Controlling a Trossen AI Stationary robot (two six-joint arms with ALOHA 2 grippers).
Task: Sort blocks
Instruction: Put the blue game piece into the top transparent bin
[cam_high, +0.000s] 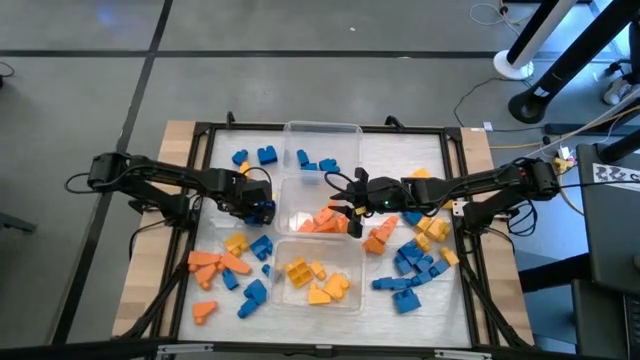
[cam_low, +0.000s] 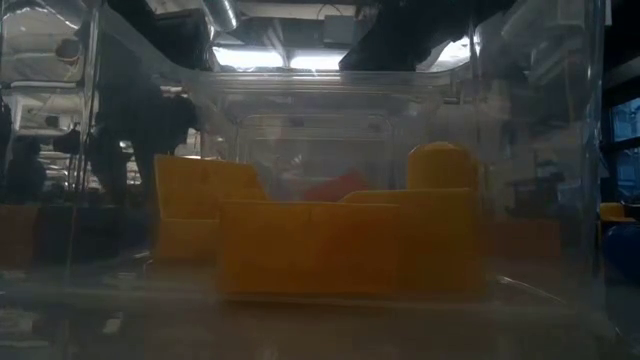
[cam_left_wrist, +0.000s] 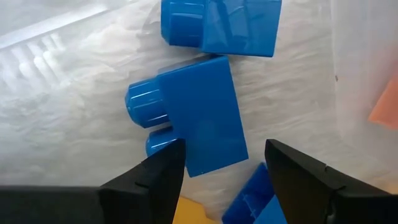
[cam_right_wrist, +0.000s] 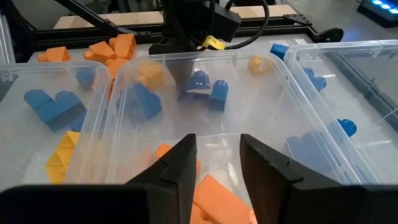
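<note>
Yellow blocks (cam_low: 340, 245) sit closest to the low camera, inside the near clear tub (cam_high: 318, 272), lying flat with their long sides running across the view; one has a rounded stud on top.

From above, three clear tubs run in a row down the middle of the surface (cam_high: 440, 150). The far tub (cam_high: 322, 152) holds a few blue blocks, the middle tub (cam_high: 292, 195) holds orange blocks (cam_high: 322, 222), and the near one holds yellow. Loose blocks lie on both sides: blue, orange and yellow pieces to the left of the tubs, and a denser cluster of blue blocks (cam_high: 410, 272) with some yellow and orange to the right.

Reaching in from the left edge, the left arm stretches nearly level toward the tubs. The left gripper (cam_left_wrist: 225, 163) hangs just above a blue block (cam_left_wrist: 199, 118) beside the middle tub's left wall, its fingers apart and straddling the block's near end, not clamped on it. That block lies flat, its two studs pointing off to one side and its long axis running away from the gripper. Another blue block (cam_left_wrist: 221, 25) lies just beyond it.

Coming from the right edge, the right arm is likewise stretched out low, and the right gripper (cam_right_wrist: 217, 165) hangs over the middle tub's right side above the orange pieces, fingers parted with nothing between them.

Bare surface shows mostly at the far corners.
</note>
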